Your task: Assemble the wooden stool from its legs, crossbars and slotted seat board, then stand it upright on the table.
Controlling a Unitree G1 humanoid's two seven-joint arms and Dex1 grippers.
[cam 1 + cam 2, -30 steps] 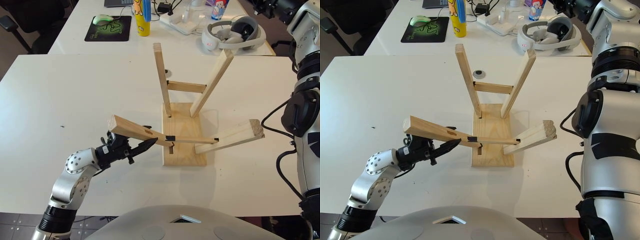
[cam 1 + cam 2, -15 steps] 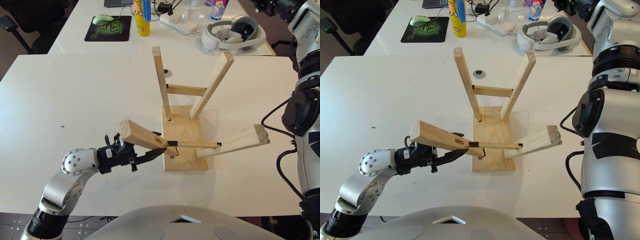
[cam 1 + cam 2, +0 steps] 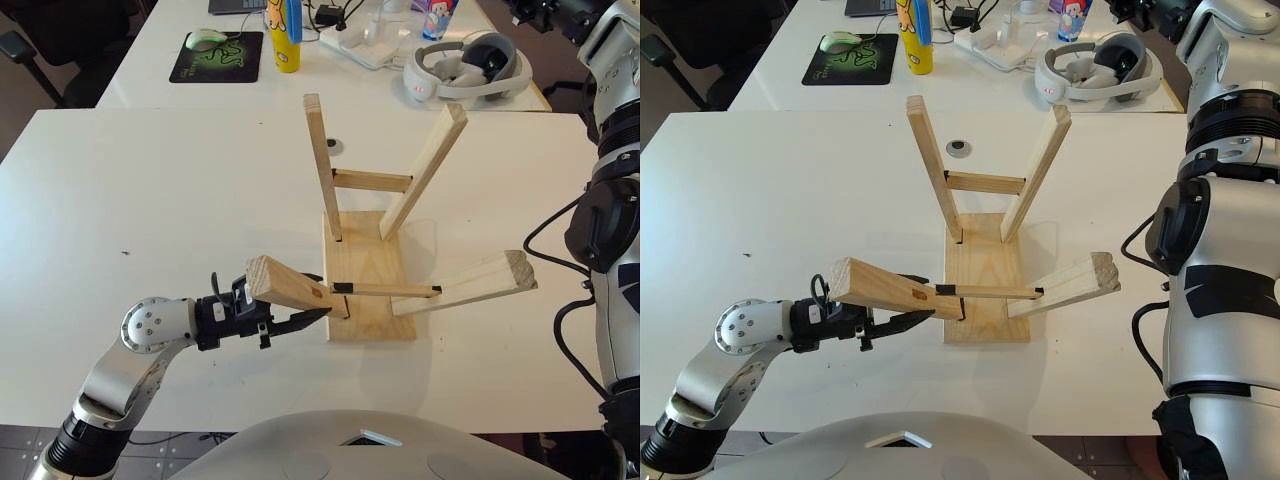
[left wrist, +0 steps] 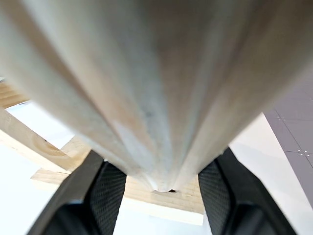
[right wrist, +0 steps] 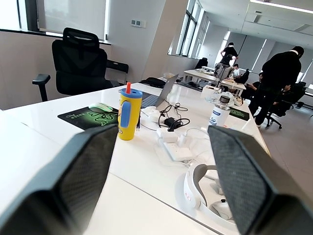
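While the loose leg frame (image 3: 385,290) shifts sideways over the near end of the seat board (image 3: 372,262), flat on the bench (image 3: 150,200), left gripper (image 3: 300,322) fingers stay clamped on its leg (image 3: 285,284), nearly lined up for slotting, I'd say. Right gripper (image 5: 161,186) fingers hang apart, raised.

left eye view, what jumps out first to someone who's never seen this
An upside-down, half-built stool on the white table: two legs joined by a crossbar stand up from the seat board. At its near end the left gripper clamps a tilted leg of a second pair slanting across the board.
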